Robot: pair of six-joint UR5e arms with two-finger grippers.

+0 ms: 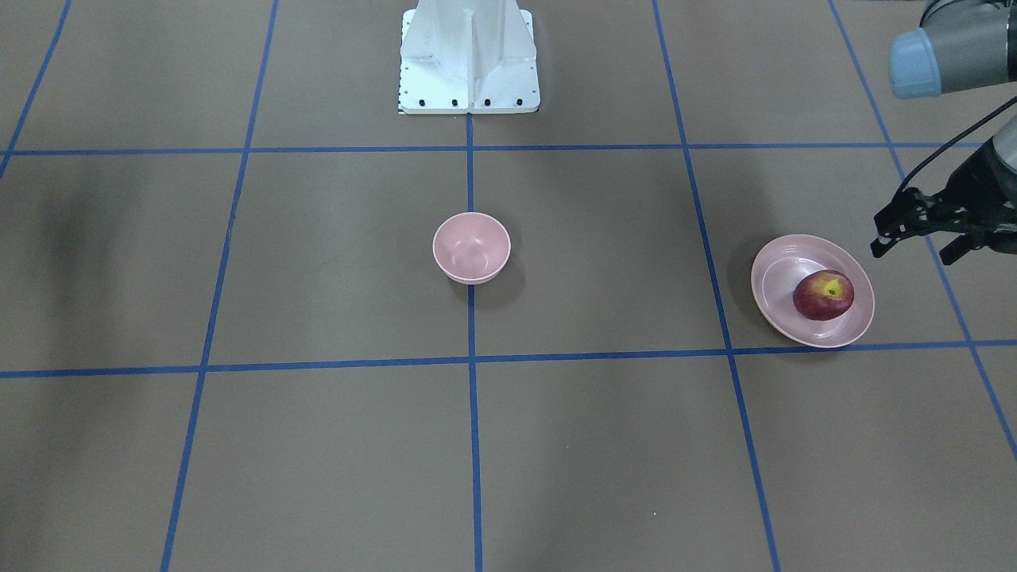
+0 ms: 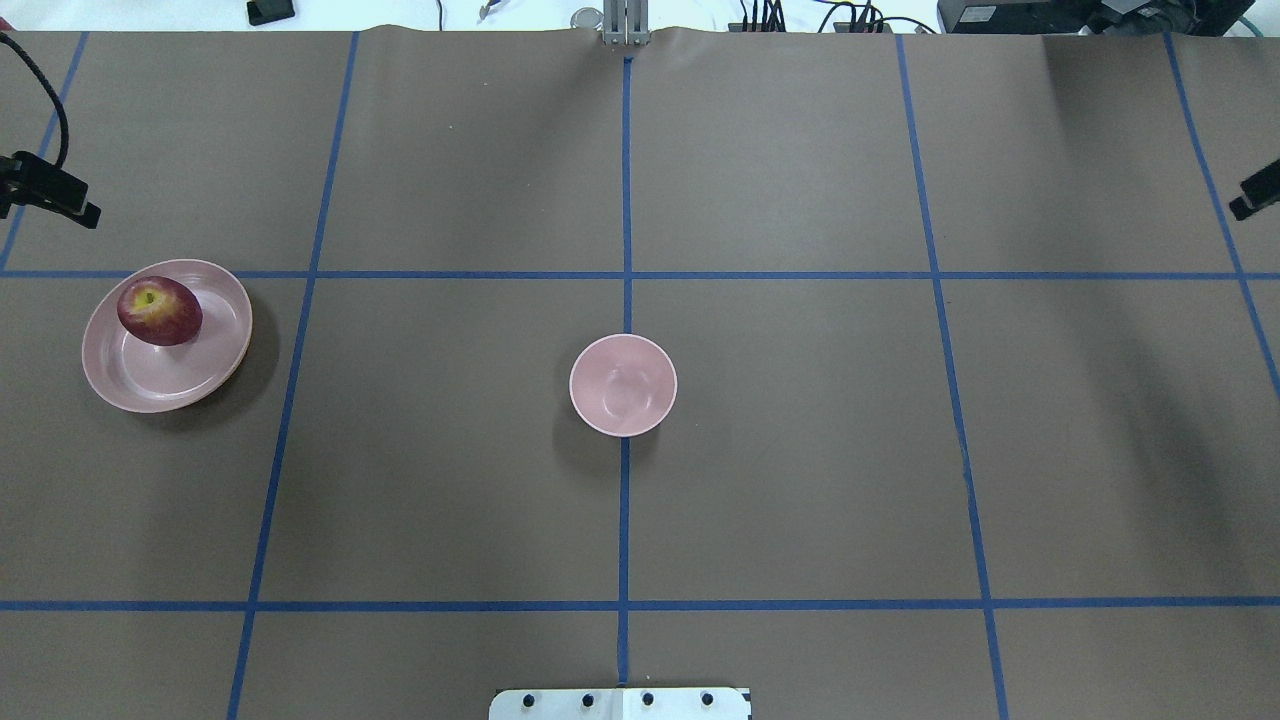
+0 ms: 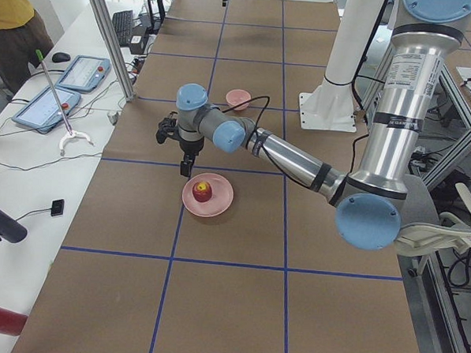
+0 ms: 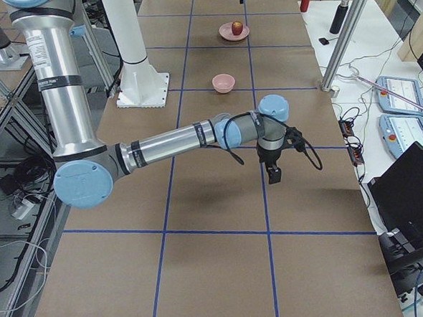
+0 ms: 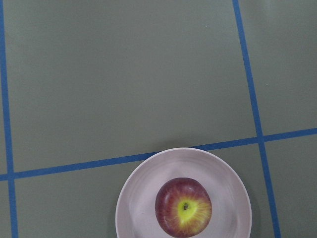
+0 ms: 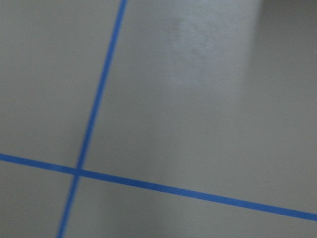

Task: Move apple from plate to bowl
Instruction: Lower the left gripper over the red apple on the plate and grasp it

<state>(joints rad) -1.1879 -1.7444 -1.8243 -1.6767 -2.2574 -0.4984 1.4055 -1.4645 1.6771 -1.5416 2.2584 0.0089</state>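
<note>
Your apple [image 1: 824, 295] lies in the plate [image 1: 772, 276], bowl [image 1: 471, 248] well apart. Left gripper [image 1: 915, 245] gapes beside the plate; right gripper is open too.

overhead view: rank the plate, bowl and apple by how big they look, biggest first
1. plate, clearly the widest
2. bowl, narrower than the plate
3. apple, a little smaller than the bowl, though it sits on the plate and so slightly nearer the camera
</note>
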